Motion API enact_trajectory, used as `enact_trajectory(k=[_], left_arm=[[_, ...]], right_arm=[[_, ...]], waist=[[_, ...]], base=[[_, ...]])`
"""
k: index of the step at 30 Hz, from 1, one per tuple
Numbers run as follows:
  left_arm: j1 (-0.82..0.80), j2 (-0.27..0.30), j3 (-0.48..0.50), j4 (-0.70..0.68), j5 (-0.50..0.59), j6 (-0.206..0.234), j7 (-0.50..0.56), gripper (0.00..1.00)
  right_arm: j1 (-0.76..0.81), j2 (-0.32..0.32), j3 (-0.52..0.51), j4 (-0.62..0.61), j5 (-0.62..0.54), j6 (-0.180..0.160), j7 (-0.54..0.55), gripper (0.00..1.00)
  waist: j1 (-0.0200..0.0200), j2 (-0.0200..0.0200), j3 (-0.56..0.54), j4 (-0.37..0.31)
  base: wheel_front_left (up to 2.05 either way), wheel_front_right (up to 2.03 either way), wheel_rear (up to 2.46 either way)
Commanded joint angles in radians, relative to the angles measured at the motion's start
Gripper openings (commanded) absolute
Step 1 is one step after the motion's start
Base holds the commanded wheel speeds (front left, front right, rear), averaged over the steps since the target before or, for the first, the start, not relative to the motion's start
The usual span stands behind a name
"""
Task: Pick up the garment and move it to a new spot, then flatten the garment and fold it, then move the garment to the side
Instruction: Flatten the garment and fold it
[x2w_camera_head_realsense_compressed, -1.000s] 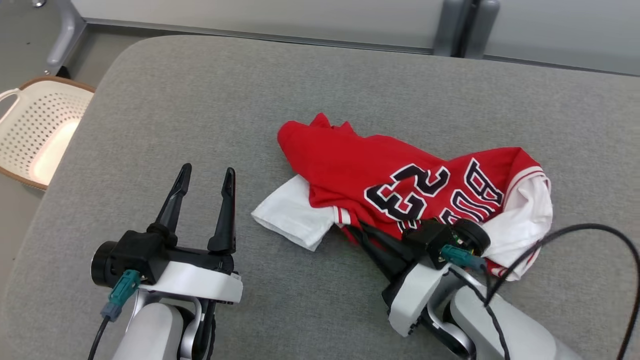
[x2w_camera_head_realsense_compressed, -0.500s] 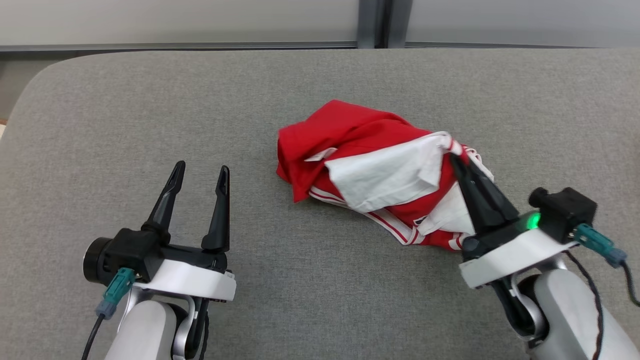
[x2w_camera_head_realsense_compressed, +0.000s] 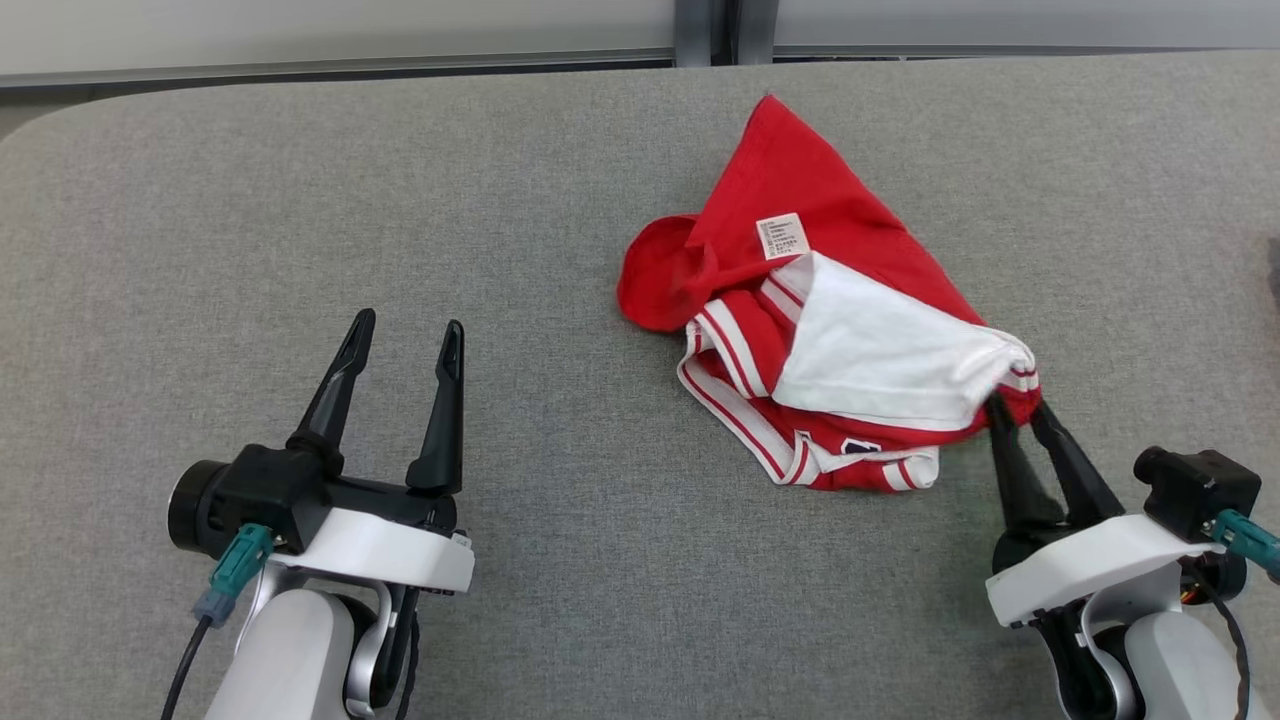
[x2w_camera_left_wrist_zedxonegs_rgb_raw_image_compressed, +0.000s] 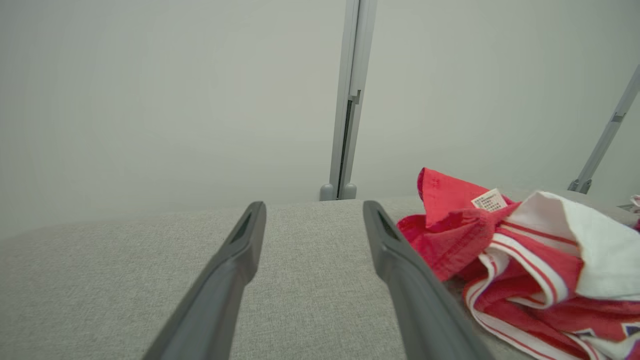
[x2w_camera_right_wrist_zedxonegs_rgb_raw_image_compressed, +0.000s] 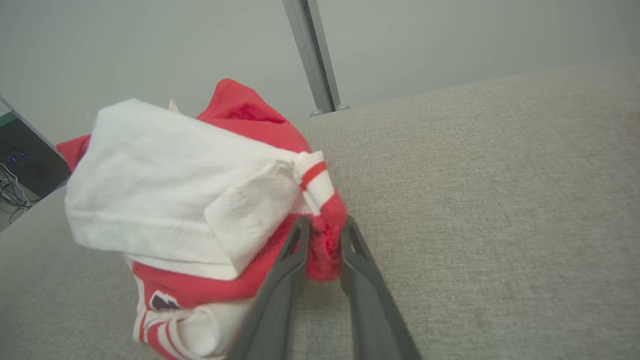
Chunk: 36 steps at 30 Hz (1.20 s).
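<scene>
**At the right gripper: snag and drag risk**

On the grey table the red-and-white jersey lies crumpled right of centre, well clear of the near edge. Its red top corner points at the far edge. The care label faces up and the white sleeve is flopped over the red body, so layers are stacked and partly inside out.

The right gripper has its fingers narrowly parted. A red fold at the heap's near-right corner sits in the gap and touches both. Whether it is clamped or loose there, I cannot tell. The left gripper is spread wide and empty, well apart from the cloth on the left.

Failure modes, my read:
- Right arm backs off with the fold caught on a finger → whole heap drags and lands more tangled.
- If it is a grip, it's right at the tips on a thick bunch, so a lift could slip out mid-move.
- Grabbing this pile to flatten it likely takes several layers at once → sleeve trapped inside, folds come out crooked.
- Spreading away from the robot pushes the red corner toward the far edge, where it could hang over.
- Tips run low on the table covering, so diving for a hem may snag the weave.
</scene>
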Motion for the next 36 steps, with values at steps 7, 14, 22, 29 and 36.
enact_trajectory(k=[7,14,22,29,36], left_arm=[[-0.006,0.005,0.010,0.002,0.005,-0.002,-0.001,1.00],[0.032,0.013,0.027,-0.009,0.000,0.012,-0.001,1.00],[0.073,0.021,0.022,-0.008,-0.002,0.017,-0.001,1.00],[0.115,0.034,0.014,-0.009,-0.001,0.023,0.008,1.00],[0.146,0.040,0.009,-0.026,-0.006,0.032,0.025,1.00]], right_arm=[[0.048,-0.009,-0.016,-0.086,-0.024,0.000,-0.072,1.00],[0.089,-0.030,-0.038,-0.256,-0.148,0.000,-0.074,1.00],[0.162,-0.022,-0.028,-0.361,-0.226,0.000,-0.003,1.00],[0.232,0.000,-0.027,-0.394,-0.227,0.000,0.022,1.00],[0.249,0.020,-0.055,-0.406,-0.218,0.000,0.018,1.00]], waist=[[0.0000,0.0000,-0.007,-0.009],[0.0000,0.0000,-0.035,-0.025],[0.0000,0.0000,-0.074,-0.024],[0.0000,0.0000,-0.110,-0.032],[0.0000,0.0000,-0.120,-0.036]], base=[[0.00,0.00,0.00],[0.00,0.00,0.00],[0.00,0.00,0.00],[0.00,0.00,0.00],[0.00,0.00,0.00]])
